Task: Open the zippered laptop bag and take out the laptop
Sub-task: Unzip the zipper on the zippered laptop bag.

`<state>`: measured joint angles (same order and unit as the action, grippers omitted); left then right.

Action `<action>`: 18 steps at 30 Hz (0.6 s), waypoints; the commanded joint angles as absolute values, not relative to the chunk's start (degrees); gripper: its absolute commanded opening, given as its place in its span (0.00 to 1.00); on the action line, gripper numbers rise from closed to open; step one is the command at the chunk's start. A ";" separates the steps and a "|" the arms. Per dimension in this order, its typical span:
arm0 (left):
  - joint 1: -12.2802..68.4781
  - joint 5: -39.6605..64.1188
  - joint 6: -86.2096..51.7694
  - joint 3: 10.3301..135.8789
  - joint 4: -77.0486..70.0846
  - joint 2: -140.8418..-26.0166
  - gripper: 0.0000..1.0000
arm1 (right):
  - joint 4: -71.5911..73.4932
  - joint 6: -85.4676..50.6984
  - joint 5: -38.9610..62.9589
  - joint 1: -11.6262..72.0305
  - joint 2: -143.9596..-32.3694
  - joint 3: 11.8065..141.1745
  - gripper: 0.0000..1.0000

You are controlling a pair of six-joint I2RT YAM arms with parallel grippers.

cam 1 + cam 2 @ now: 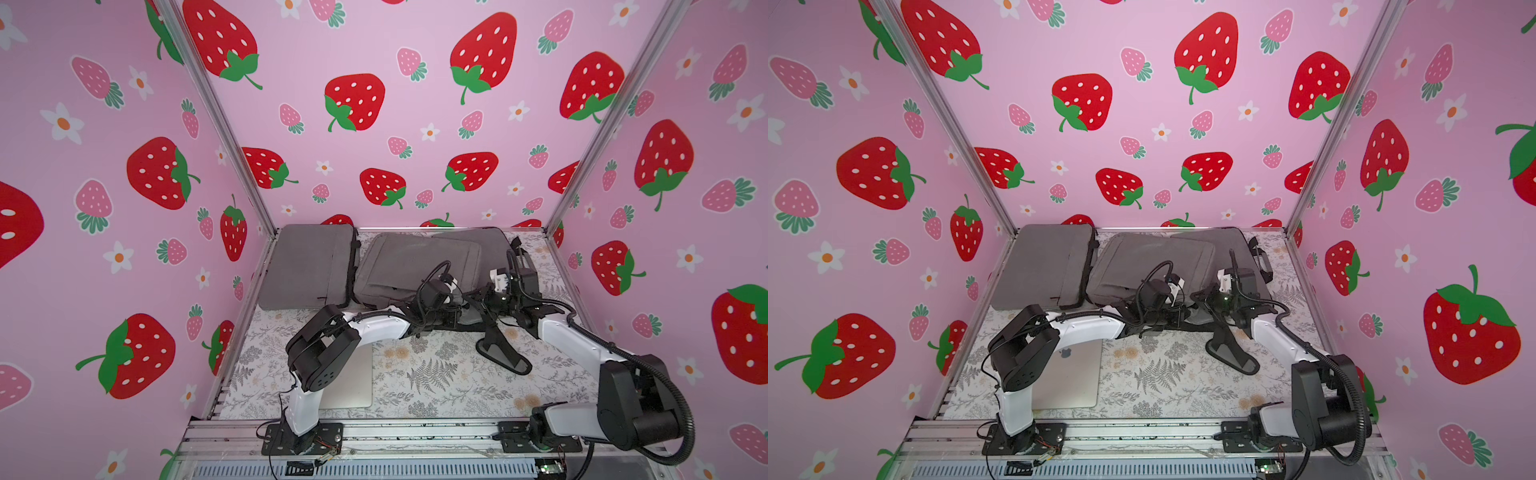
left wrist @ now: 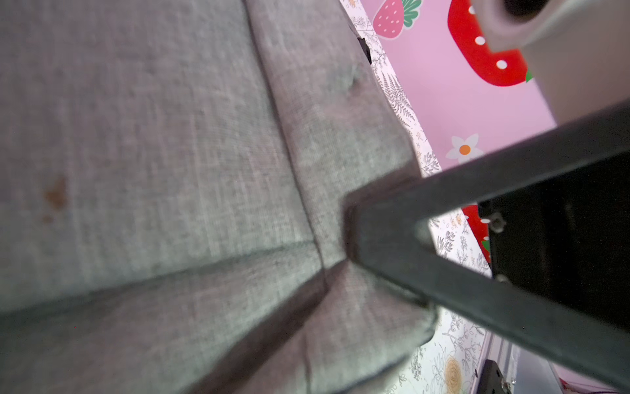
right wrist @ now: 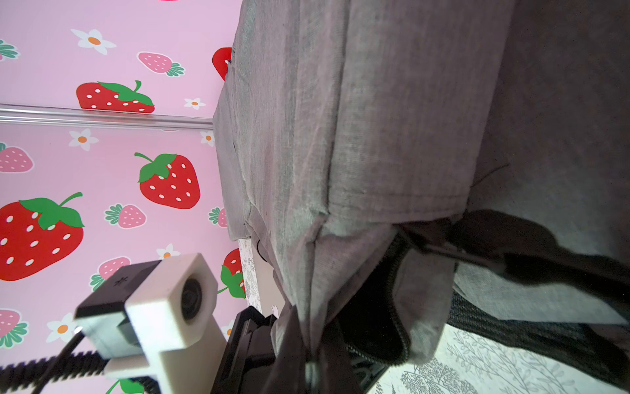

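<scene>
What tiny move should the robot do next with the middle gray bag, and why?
Probably the left end effector should tug its corner gently away from the right end effector: both look shut on the middle bag, whose zipper gapes only a little.

A spare grey sleeve [image 1: 309,266] is laid flat at the far left of the fern-and-flower tablecloth [image 1: 436,382] — seen in both top views. Another grey case [image 1: 494,243] is partly hidden at the far right. Strawberry-printed pink walls [image 1: 374,50] are joined at aluminium corner posts [image 1: 226,129] — left and right.
</scene>
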<state>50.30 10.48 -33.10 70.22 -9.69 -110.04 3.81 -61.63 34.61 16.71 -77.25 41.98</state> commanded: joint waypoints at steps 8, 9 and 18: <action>50.34 5.11 -23.79 66.06 6.65 -101.36 0.00 | 2.18 -58.56 34.01 13.25 -74.44 43.28 0.00; 50.04 4.57 -23.04 65.71 8.16 -100.73 0.00 | 1.79 -58.37 34.06 12.87 -74.20 43.56 0.00; 44.93 0.16 -18.98 61.30 17.67 -94.18 0.00 | -2.17 -56.27 33.67 10.35 -73.25 46.45 0.00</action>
<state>47.05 4.45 -21.47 62.78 9.74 -97.08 -2.70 -57.10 36.97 12.71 -75.35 43.57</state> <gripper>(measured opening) 0.054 0.069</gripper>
